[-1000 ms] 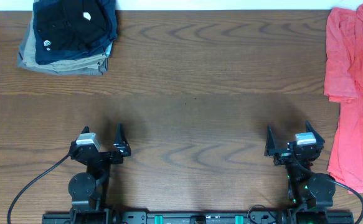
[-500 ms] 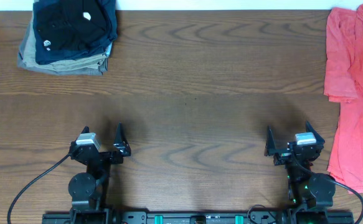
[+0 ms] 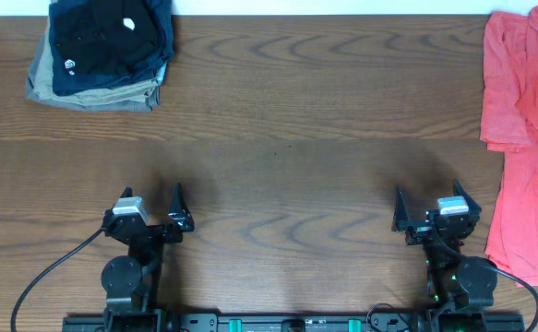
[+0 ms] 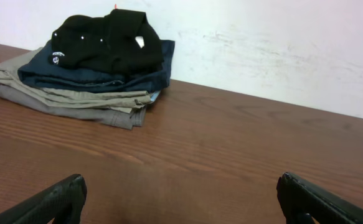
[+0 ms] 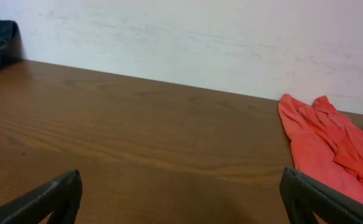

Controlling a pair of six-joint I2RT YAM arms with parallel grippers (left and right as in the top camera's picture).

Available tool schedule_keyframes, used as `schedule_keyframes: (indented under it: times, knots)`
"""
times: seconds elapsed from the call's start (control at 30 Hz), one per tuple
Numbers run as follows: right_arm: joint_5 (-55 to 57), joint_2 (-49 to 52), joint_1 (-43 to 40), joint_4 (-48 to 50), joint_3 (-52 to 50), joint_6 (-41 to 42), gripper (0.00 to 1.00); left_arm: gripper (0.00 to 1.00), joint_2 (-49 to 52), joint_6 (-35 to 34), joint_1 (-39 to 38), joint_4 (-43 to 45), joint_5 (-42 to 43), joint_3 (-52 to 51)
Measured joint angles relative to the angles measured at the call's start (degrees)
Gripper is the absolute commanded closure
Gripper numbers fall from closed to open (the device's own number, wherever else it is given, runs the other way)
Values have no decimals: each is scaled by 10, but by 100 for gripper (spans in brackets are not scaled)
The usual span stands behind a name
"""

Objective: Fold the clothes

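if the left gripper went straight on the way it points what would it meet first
Probably nothing: from the left gripper bare table runs to the wall. The clothes stack sits just left of that line.

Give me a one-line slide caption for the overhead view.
Left gripper and right gripper open; folded stack far left, red garment unfolded far right.

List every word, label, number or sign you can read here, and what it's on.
None can be read.
Small white logo on the dark garments atop the folded stack: too small to read.
White patch on the same dark garments: blurred, no letters.
Red garment: no print visible.
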Motion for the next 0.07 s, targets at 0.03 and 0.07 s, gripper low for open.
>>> schedule_keyframes:
  times: [0.03,0.07]
  knots:
    - [0,0,0,0,0,0,1,2,0,0,0,0,0,0]
    - [0,0,0,0,0,0,1,2,0,0,0,0,0,0]
